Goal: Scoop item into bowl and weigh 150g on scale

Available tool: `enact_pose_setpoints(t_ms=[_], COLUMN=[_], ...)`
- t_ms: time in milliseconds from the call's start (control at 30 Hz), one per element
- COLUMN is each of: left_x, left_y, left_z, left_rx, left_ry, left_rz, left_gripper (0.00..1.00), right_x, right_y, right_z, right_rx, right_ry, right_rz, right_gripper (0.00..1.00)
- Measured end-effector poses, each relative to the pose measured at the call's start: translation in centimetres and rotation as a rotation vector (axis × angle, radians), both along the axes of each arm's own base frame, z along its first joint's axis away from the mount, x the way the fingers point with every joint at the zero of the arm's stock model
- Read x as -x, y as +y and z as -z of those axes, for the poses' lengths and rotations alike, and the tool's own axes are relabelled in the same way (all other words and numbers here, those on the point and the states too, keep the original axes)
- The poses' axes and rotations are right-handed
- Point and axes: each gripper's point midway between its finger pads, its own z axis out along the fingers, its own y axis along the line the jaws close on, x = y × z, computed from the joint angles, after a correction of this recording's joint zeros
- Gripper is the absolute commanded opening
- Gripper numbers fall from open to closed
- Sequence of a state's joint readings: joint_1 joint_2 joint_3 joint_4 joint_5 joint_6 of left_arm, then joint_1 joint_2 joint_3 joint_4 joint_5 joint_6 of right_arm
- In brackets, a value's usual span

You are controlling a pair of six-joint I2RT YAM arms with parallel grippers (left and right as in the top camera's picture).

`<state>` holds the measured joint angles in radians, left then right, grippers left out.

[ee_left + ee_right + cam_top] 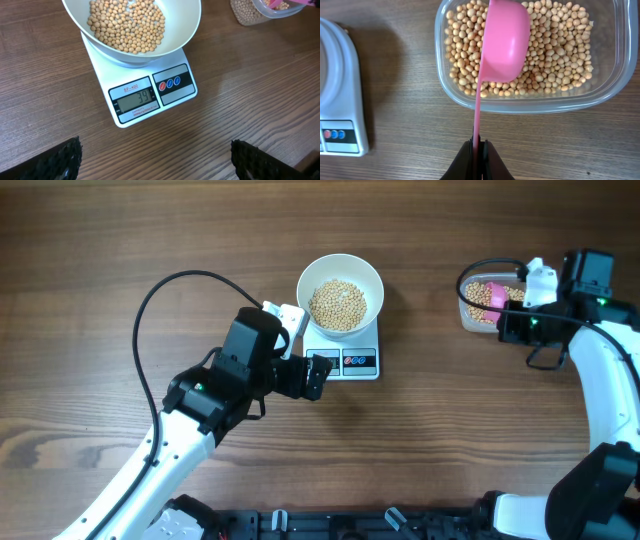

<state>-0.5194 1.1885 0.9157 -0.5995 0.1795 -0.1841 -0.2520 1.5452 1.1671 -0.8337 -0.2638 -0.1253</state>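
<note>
The scoop point(504, 45), pinched tight in the right gripper point(479, 145) while the left gripper point(156, 160) gapes empty, should be dug under the tub's point(615, 85) beans point(555, 55) and lifted level.

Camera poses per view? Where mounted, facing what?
Overhead: above table, straight down; bowl on scale, tub, left arm, right arm, left claw open.
Left wrist: on left arm, tilted down at scale display and bowl; own fingertips at bottom corners.
Right wrist: looking down on tub of beans; right claw shut on pink scoop.
Shared: scale and tub show in all three.
</note>
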Motion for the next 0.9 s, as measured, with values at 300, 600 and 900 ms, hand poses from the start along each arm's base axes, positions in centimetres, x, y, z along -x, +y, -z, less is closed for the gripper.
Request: enact_pose_setpoints(t_ms=[300,600,900], left_x=[0.0,0.0,0.0], left_y=[0.0,0.0,0.0], left_z=[0.0,0.0,0.0], left_rx=[0.0,0.0,0.0], left_ry=[0.001,0.0,0.0], left_rz=[0.0,0.0,0.0], left_gripper=[1.0,1.0,1.0], right_x=[0.0,0.4,0.6], right_y=[-0.3,0.1,-0.5], right_z=[-0.5,1.3,1.1], right_rx=[-0.09,-0.138,-0.239], right_ry=[-0.025,0.042,0.031], right_rz=[0.021,0.02,0.055], right_gripper=[0.04,0.04,0.04])
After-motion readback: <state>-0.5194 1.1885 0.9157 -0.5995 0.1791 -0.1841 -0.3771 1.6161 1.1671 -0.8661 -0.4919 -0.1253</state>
